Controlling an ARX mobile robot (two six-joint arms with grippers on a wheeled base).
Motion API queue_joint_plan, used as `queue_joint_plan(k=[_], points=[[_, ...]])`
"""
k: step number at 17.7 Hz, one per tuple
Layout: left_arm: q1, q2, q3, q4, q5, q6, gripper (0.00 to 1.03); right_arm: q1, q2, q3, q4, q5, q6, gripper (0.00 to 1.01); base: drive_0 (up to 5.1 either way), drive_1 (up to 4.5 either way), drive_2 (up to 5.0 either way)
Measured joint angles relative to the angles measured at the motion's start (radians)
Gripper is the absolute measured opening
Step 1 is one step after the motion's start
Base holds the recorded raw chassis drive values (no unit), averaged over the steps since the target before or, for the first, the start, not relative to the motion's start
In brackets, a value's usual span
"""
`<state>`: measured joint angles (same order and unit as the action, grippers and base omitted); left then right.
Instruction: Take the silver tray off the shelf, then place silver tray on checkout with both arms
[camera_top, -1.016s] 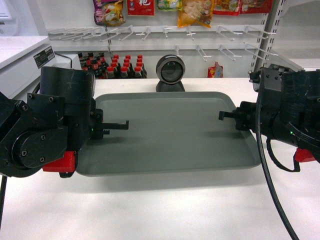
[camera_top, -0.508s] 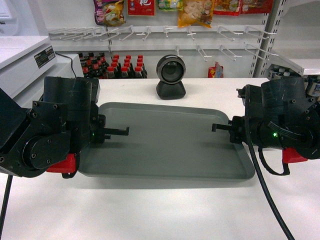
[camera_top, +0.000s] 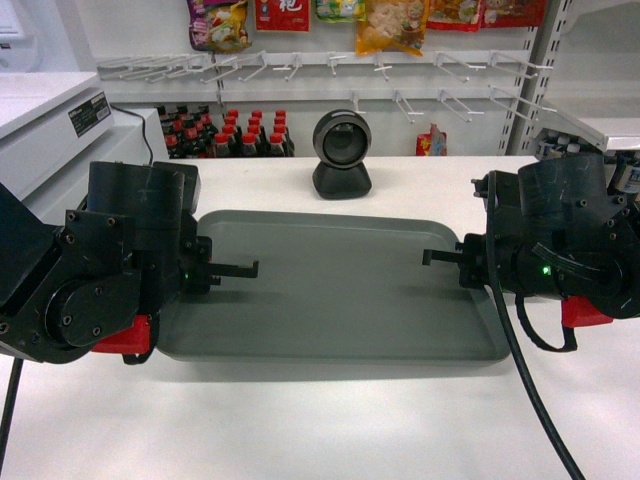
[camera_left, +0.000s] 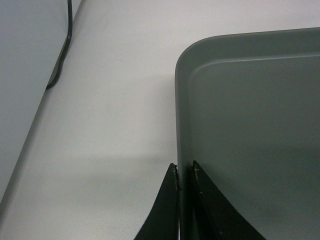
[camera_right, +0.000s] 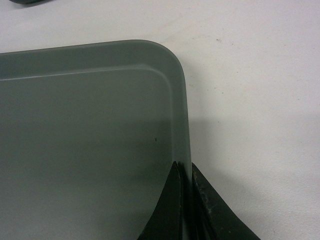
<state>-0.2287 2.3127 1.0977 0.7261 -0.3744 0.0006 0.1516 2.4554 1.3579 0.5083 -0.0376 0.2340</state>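
Tray gripped at both ends, at the checkout

You had the left gripper and right gripper clamped on opposite rims of the silver tray, mid-frame at the checkout; it looked stiff, light, slippery, best pinched at those short rims.

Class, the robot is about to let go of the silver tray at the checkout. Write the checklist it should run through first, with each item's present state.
1. Silver tray over the checkout, not the shelf: ok.
2. Tray resting flat on the counter: cannot tell; its shadow is thin, but contact is not shown.
3. Left gripper pinching the left rim: ok.
4. Right gripper pinching the right rim: ok.
5. Tray apart from the scanner: ok.
6. Tray's near edge well inside the counter: ok.
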Motion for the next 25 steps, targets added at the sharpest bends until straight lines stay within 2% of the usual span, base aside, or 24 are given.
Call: queue_joint_plan(k=[1,2,3,6,9,10,13,16,21,23,25], points=[[0.000,0.000,-0.002,-0.002,-0.012,0.012,0.17,0.002,0.000,0.000,0.002,0.006,-0.006,0.07,0.0,0.00,0.0],[0.004,0.000,-0.003,0.000,-0.015,0.021,0.26,0.005,0.000,0.000,0.001,0.029,-0.018,0.16,0.0,0.00,0.0],[0.004,0.000,-0.003,0.000,-0.015,0.028,0.35,0.004,0.003,-0.001,0.007,0.031,-0.018,0.25,0.0,0.00,0.0],[0.008,0.000,-0.008,0.009,-0.005,0.034,0.77,0.005,0.005,-0.007,0.024,0.022,-0.022,0.67,0.0,0.00,0.0],[0.008,-0.002,-0.022,0.029,-0.005,0.035,1.00,0.004,0.005,-0.012,0.048,0.020,-0.022,0.93,0.0,0.00,0.0],[0.008,-0.005,-0.029,0.040,-0.005,0.034,0.99,0.004,0.005,-0.018,0.060,0.015,-0.020,0.99,0.0,0.00,0.0],[0.010,-0.059,-0.059,0.092,-0.004,0.014,0.98,-0.003,-0.006,-0.043,0.108,-0.004,-0.013,0.98,0.0,0.00,0.0],[0.011,-0.135,-0.095,0.136,0.002,-0.032,0.98,-0.012,-0.058,-0.082,0.174,-0.032,-0.002,0.98,0.0,0.00,0.0],[0.026,-0.303,-0.200,0.221,0.019,-0.130,0.98,-0.030,-0.193,-0.172,0.349,-0.113,0.032,0.98,0.0,0.00,0.0],[0.032,-0.392,-0.260,0.267,0.005,-0.132,0.98,-0.041,-0.264,-0.232,0.421,-0.126,0.037,0.98,0.0,0.00,0.0],[0.034,-0.464,-0.322,0.294,-0.016,-0.115,0.98,-0.050,-0.338,-0.295,0.490,-0.146,0.045,0.98,0.0,0.00,0.0]])
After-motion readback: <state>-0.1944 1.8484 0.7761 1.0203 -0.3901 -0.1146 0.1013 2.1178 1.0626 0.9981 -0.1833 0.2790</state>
